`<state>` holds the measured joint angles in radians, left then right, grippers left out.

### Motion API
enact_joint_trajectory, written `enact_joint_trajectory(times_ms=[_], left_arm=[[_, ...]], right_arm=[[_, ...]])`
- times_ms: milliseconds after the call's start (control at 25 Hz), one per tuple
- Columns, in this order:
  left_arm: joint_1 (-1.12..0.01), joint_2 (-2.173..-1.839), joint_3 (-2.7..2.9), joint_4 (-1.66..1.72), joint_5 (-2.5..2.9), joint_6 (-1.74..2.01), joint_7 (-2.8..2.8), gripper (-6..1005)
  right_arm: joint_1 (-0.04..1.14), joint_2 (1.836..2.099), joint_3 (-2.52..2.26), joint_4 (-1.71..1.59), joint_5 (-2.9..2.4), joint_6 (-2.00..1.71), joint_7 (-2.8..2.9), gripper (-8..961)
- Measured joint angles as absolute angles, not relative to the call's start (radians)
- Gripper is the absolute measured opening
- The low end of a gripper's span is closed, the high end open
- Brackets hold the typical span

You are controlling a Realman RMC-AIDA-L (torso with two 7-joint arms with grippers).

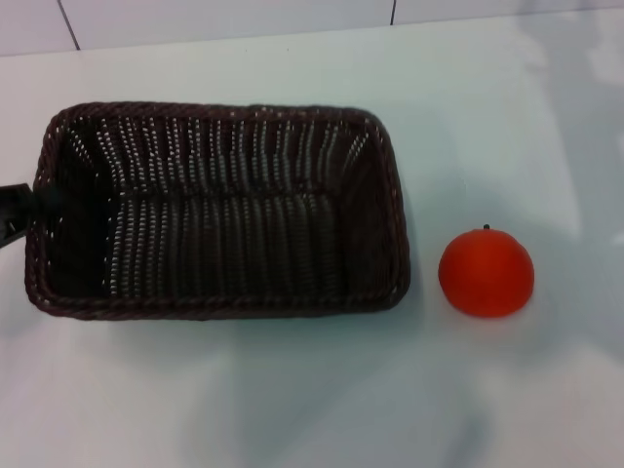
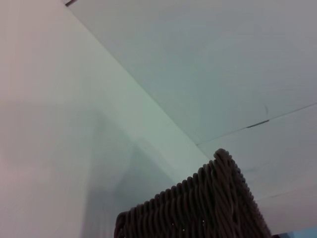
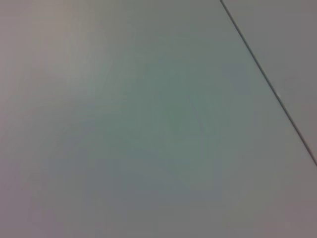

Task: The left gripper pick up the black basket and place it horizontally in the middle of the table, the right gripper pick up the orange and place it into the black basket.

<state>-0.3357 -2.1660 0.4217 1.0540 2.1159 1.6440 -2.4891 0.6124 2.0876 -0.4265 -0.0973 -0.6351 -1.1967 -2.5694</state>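
Note:
The black basket [image 1: 219,210] lies lengthwise across the table [image 1: 292,390], left of centre, and holds nothing. My left gripper [image 1: 14,210] shows only as a dark block at the basket's left rim, touching it. A corner of the basket's woven rim [image 2: 208,208] shows in the left wrist view. The orange [image 1: 486,272] sits on the table just right of the basket, a small gap between them, stem up. My right gripper is out of view; its wrist view shows only bare wall [image 3: 148,124].
A pale wall with dark seams [image 1: 66,24] runs along the table's far edge. A thin dark seam [image 3: 270,82] crosses the right wrist view.

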Motion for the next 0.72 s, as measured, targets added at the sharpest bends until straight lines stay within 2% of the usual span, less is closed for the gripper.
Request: enact_joint_trajectory(times_ms=[720], left_arm=[[-0.317,-2.165,0.421,0.986,2.092,1.656,-2.442,244]], right_arm=[[0.632,2.085,-0.429,-0.099,-0.635,-1.162,-2.570,774]])
